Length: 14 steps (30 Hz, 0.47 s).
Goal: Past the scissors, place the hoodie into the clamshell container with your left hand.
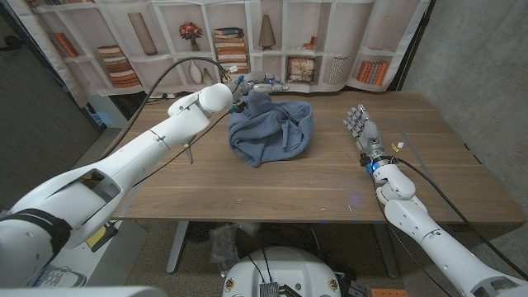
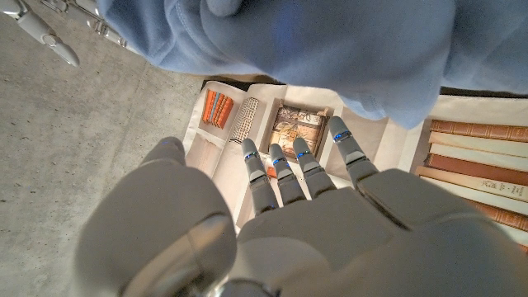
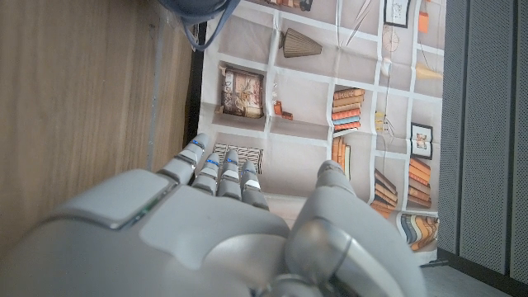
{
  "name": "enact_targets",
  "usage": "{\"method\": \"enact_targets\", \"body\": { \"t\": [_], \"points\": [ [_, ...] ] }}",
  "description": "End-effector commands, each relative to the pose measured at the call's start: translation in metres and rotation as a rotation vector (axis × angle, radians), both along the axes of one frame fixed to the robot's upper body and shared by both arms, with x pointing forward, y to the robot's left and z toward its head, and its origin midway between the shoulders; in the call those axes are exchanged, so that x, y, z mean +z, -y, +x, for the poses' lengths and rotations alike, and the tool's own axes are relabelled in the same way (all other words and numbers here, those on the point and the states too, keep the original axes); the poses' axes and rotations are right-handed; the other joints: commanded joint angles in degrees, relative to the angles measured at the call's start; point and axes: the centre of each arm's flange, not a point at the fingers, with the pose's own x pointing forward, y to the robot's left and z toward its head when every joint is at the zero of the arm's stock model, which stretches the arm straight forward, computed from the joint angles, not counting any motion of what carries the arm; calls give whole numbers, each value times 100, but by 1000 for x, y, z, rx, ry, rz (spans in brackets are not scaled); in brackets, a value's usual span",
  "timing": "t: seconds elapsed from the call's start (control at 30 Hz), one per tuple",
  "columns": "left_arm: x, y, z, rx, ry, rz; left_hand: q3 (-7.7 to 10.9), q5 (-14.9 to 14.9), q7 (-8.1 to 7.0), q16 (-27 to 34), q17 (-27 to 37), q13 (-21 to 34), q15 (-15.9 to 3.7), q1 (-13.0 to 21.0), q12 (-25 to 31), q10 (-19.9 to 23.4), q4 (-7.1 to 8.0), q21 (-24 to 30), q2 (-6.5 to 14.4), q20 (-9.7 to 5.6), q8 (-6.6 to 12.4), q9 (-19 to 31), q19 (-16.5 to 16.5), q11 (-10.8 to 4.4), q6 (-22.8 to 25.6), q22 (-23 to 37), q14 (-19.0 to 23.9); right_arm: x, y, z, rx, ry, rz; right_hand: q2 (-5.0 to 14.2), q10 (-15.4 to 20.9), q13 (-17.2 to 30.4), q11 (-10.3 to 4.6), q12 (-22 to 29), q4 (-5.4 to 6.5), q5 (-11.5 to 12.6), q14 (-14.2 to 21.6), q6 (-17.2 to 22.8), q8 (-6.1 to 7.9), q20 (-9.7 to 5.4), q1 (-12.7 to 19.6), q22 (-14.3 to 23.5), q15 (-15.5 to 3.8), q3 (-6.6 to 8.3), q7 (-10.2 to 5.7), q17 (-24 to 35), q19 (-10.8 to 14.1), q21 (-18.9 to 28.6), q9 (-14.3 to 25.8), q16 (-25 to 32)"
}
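The right hand (image 1: 363, 132) waits near the table's (image 1: 330, 181) right side, holding nothing, fingers loosely apart. Well off to its left lies the crumpled blue hoodie (image 1: 271, 132). The left hand (image 2: 272, 223) reaches just behind that hoodie, fingers spread and released, with the bookshelf backdrop (image 1: 313, 41) beyond.

The blue hoodie (image 1: 271, 132) lies crumpled in a loose heap (folds and a drawstring showing) on the wooden table's middle, toward its far edge.
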Motion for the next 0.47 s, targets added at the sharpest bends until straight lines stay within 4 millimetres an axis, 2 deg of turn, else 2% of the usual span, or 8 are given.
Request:
{"method": "enact_targets", "body": {
  "t": [0.03,0.47],
  "points": [
    [16,0,-22,-12,45,-5,-27,25,15,46,-13,-5,-16,-7,51,33,10,-30,63,5,6,16,-18,-11,37,22,37,7,-7,-7,-6,11,-25,31,47,28,5,-8,-15,-17,30,39,-19,15,10,31,22,14,2,20,13,-12,23,0],
    [31,-5,-36,-21,81,-18,-31,49,16,62,-68,-50,-23,-19,64,44,7,-56,123,1,4,14,7,-5,83,24,61,13,-20,-6,4,-1,-47,35,40,28,4,-11,-20,-18,29,39,-19,11,9,31,18,14,2,20,12,-12,23,0]
  ]
}}
